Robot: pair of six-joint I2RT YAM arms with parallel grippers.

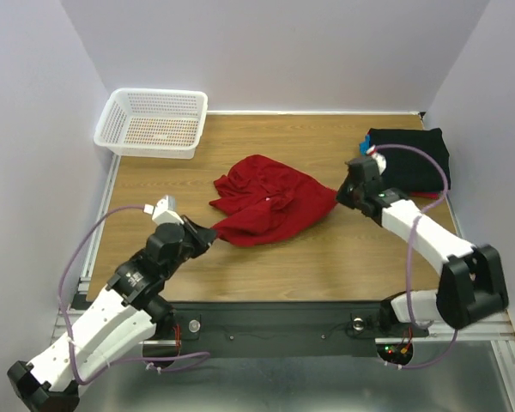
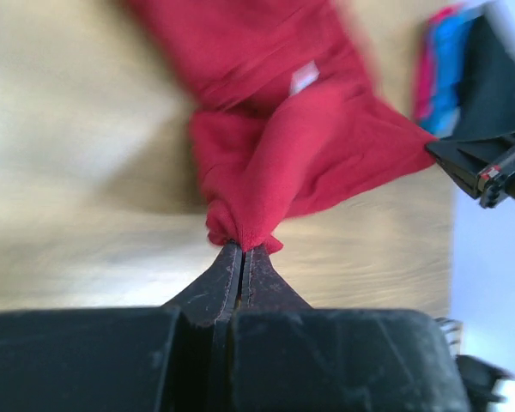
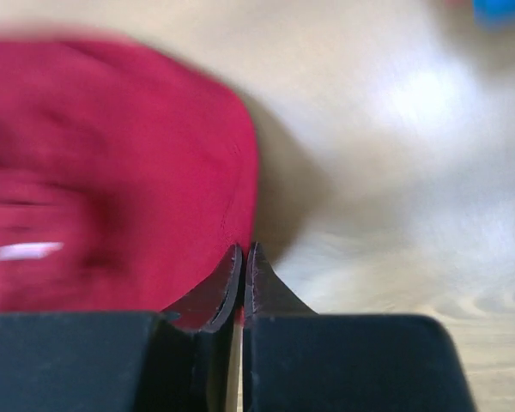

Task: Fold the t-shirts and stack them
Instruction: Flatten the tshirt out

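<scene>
A bright red t-shirt hangs bunched over the middle of the wooden table, stretched between my two grippers. My left gripper is shut on its near left corner; in the left wrist view the cloth bunches at the closed tips. My right gripper is shut on the shirt's right edge; in the right wrist view red cloth lies left of the closed tips. A stack of folded shirts, black on top with blue and pink-red edges, lies at the far right.
A white lattice basket stands at the far left corner of the table. Pale walls close in the back and both sides. The right arm reaches across the table's right side beside the stack.
</scene>
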